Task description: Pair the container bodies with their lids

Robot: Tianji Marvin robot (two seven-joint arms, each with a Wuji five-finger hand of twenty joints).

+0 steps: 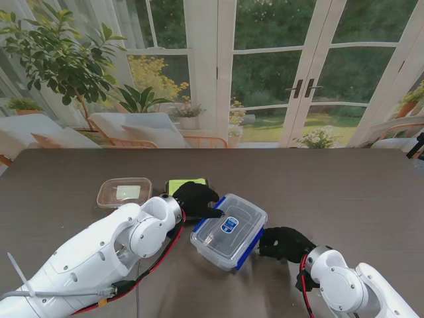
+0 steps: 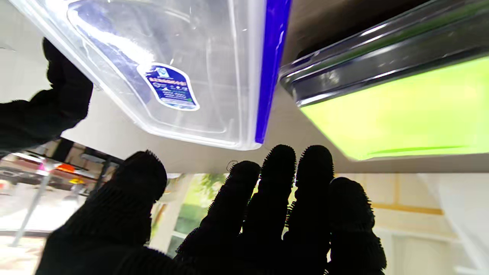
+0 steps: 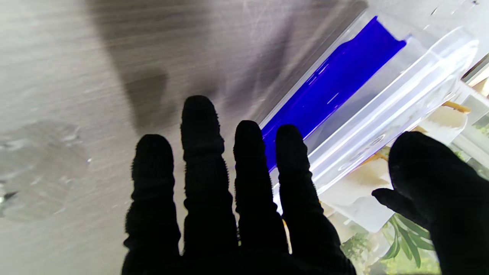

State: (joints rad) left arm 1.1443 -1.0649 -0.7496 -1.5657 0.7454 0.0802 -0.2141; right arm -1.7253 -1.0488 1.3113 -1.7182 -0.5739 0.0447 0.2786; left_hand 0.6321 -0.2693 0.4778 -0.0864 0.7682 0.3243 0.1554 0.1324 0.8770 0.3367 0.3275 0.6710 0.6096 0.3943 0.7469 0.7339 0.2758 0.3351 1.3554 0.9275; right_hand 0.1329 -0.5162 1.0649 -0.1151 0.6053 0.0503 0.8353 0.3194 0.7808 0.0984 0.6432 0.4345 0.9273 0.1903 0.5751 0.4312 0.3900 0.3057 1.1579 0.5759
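Only the stand view shows the brown-rimmed container (image 1: pixel 124 193); both robot hands spread, empty.

In the stand's view, the black-gloved left hand (image 1: pixel 196 198) is covering most of the flat lime-green lid (image 1: pixel 185 185), leaving only its far edge showing. The black-gloved right hand (image 1: pixel 285 243) is beside the right side of the clear rectangular plastic box with blue clips (image 1: pixel 228 230), and contact there is not showing. Only the left wrist picture is cutting this box off at its edge. The small blue label (image 1: pixel 229 224) on its lid is staying too small to read.
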